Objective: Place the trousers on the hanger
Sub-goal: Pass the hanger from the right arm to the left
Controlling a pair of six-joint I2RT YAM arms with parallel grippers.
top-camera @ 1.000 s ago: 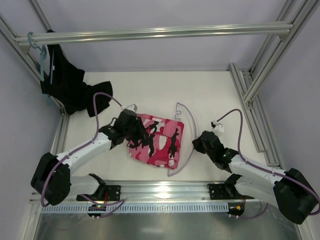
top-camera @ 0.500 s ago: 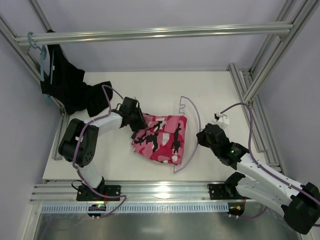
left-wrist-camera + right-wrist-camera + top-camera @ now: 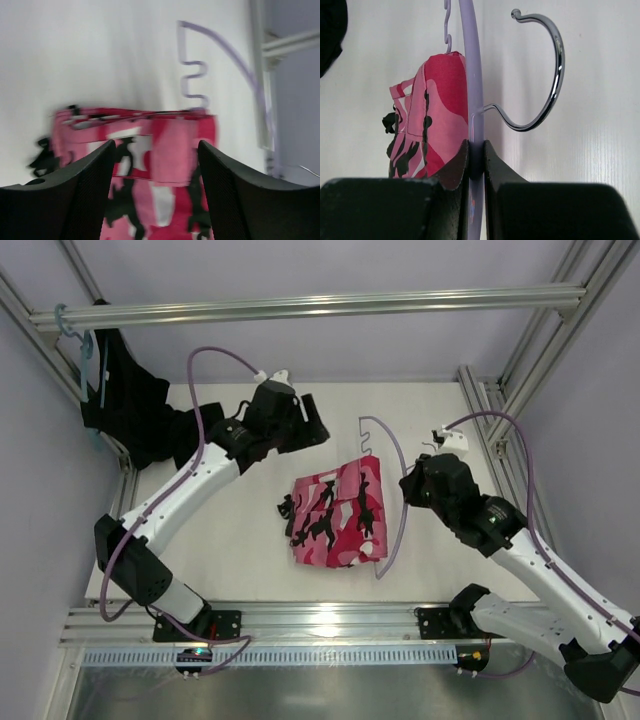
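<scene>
The pink camouflage trousers (image 3: 338,525) lie folded at the table's middle, their right edge up against the lilac hanger (image 3: 398,525). My right gripper (image 3: 410,492) is shut on the hanger's arm and holds it edge-up. In the right wrist view my gripper (image 3: 476,150) pinches the lilac bar (image 3: 469,75), with the metal hook (image 3: 555,65) to the right and the trousers (image 3: 432,110) to the left. My left gripper (image 3: 314,430) is open and empty, raised behind the trousers. In the left wrist view my gripper (image 3: 155,192) is above the trousers (image 3: 160,165), with the hanger (image 3: 225,55) beyond.
A black garment (image 3: 140,415) hangs from a teal hanger (image 3: 80,350) on the aluminium rail (image 3: 300,308) at the back left. Frame posts (image 3: 500,430) run along the table's right side. The table's near edge meets a metal rail (image 3: 320,615).
My left gripper has let go of the trousers and lifted away toward the back. My right gripper has raised and turned the hanger, and the trousers have shifted right with it.
</scene>
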